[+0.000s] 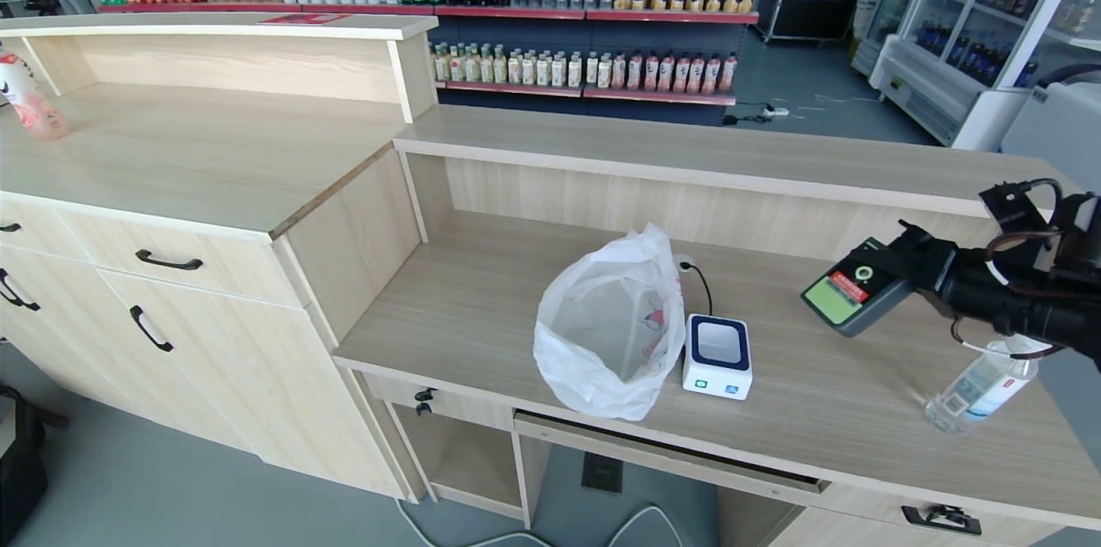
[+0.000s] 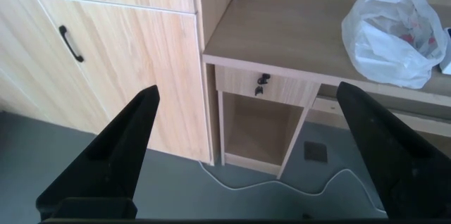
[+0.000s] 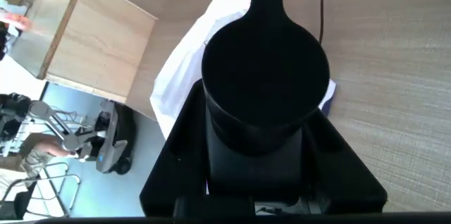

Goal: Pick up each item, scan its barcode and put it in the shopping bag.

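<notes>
Right pincer point(image 1: 899, 265) clenched on dark can point(image 1: 847, 289) over table point(image 1: 860, 396), right of scanner point(image 1: 718, 355) and shopping bag point(image 1: 602, 332); left pincer point(image 2: 246, 96) released.

Head camera high, looking down, shopping bag point(image 1: 611, 332) at 5 o'clock; both wrist cameras share it, right nearer.

On the desk point(image 1: 482, 289), the shopping bag point(image 1: 602, 332) stood just left of the scanner point(image 1: 718, 355); a bottle point(image 1: 981, 388) lay farther right, and my right gripper point(image 1: 903, 267) clasped an item point(image 1: 847, 289) above the desk between them
</notes>
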